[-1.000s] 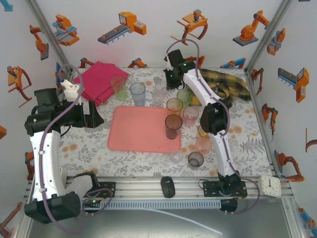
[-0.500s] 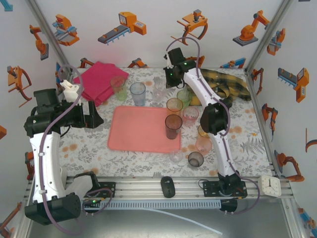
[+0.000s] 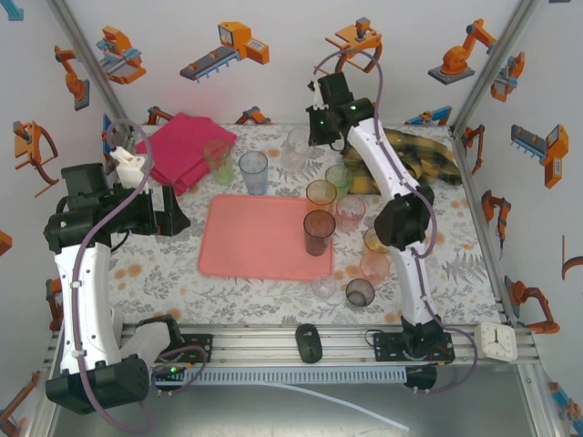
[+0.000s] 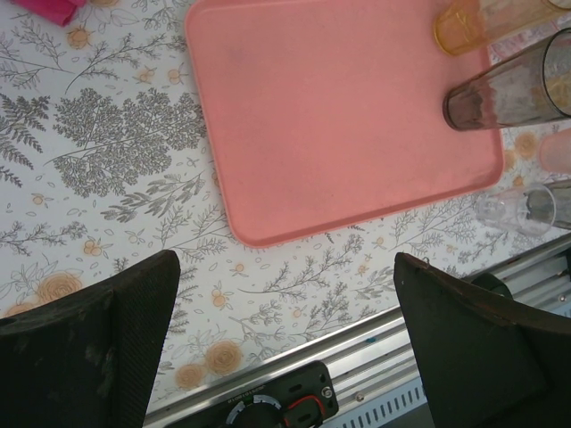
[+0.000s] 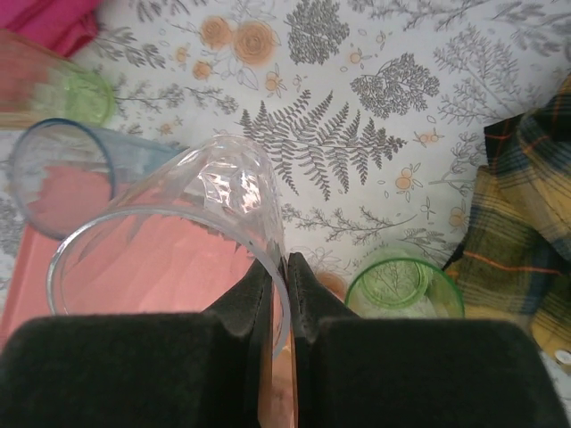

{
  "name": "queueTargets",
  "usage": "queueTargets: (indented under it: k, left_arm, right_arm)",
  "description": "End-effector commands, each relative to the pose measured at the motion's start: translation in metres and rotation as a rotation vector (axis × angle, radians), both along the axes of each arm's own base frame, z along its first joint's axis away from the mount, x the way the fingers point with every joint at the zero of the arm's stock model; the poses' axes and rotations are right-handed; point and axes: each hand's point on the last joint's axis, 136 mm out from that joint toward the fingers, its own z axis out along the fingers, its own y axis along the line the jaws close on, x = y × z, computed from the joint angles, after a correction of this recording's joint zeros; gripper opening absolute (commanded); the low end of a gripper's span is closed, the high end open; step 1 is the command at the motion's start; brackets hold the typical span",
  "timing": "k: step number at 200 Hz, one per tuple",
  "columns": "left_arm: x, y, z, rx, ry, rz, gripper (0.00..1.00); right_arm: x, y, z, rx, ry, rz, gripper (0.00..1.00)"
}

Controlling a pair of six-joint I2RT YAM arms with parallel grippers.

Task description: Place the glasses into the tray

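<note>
Clear glass [image 5: 178, 232] lifted, pinched by right fingers [image 5: 234, 314]

I am working in a robot test booth. White walls [image 3: 273, 91] with robot pictures [image 3: 228, 45] are standing around my flowery desk [image 3: 164, 273], and my arms [image 3: 77, 291] are sitting bolted on a metal rail [image 3: 255, 341].

The flat salmon-pink plastic tray [image 4: 348, 116] looks smooth and matt. The clear transparent tumbler [image 5: 223, 187] is glossy.
</note>
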Motion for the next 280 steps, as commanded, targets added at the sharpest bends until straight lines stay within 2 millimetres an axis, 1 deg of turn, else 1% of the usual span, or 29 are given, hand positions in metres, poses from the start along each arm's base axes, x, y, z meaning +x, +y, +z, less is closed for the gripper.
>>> queueTargets:
  k: [1,23,40,61,83,98,109,128,150,175,203,210,228,280]
  left_arm:
    - [-0.002,0.000,0.015,0.011,-0.046,0.002,0.97]
    - [-0.004,0.001,0.012,0.015,-0.040,0.003,0.97]
    - [-0.006,0.000,0.007,0.011,-0.030,0.002,0.97]
    - [-0.008,0.000,0.006,0.014,-0.033,0.003,0.97]
    - [-0.008,0.003,0.010,0.030,-0.039,0.018,0.97]
    - [-0.009,0.003,0.013,0.034,-0.049,0.017,0.97]
    - [-0.008,0.003,0.015,0.034,-0.055,0.015,0.97]
    - [-0.008,0.002,0.019,0.024,-0.057,0.011,0.97]
    - [-0.009,0.000,0.022,0.020,-0.061,0.006,0.97]
    - [-0.012,0.000,0.018,0.029,-0.059,0.001,0.97]
    - [-0.016,-0.001,0.015,0.028,-0.056,-0.007,0.97]
    - [-0.016,-0.002,0.015,0.025,-0.055,-0.009,0.97]
    - [-0.017,-0.004,0.014,0.015,-0.055,-0.018,0.97]
    - [-0.019,-0.006,0.011,0.004,-0.047,-0.020,0.97]
  right_arm:
    - [-0.026,-0.017,0.070,0.028,-0.105,-0.004,0.01]
    - [-0.050,-0.026,0.090,0.031,-0.098,0.006,0.01]
    - [-0.070,-0.032,0.099,0.033,-0.086,0.016,0.01]
    - [-0.096,-0.041,0.109,0.033,-0.071,0.022,0.01]
    - [-0.125,-0.043,0.124,0.061,-0.055,0.034,0.00]
    - [-0.147,-0.040,0.128,0.067,-0.047,0.052,0.00]
    - [-0.162,-0.038,0.127,0.061,-0.039,0.065,0.00]
    - [-0.186,-0.035,0.122,0.034,-0.024,0.080,0.00]
    - [-0.214,-0.026,0.109,0.016,0.013,0.119,0.00]
    - [-0.248,-0.010,0.086,-0.028,0.048,0.191,0.00]
    - [-0.276,0.001,0.060,-0.051,0.091,0.215,0.00]
    - [-0.280,0.001,0.052,-0.058,0.104,0.209,0.00]
    - [-0.285,0.000,0.039,-0.040,0.118,0.175,0.00]
    - [-0.286,-0.015,0.016,-0.031,0.104,0.073,0.00]
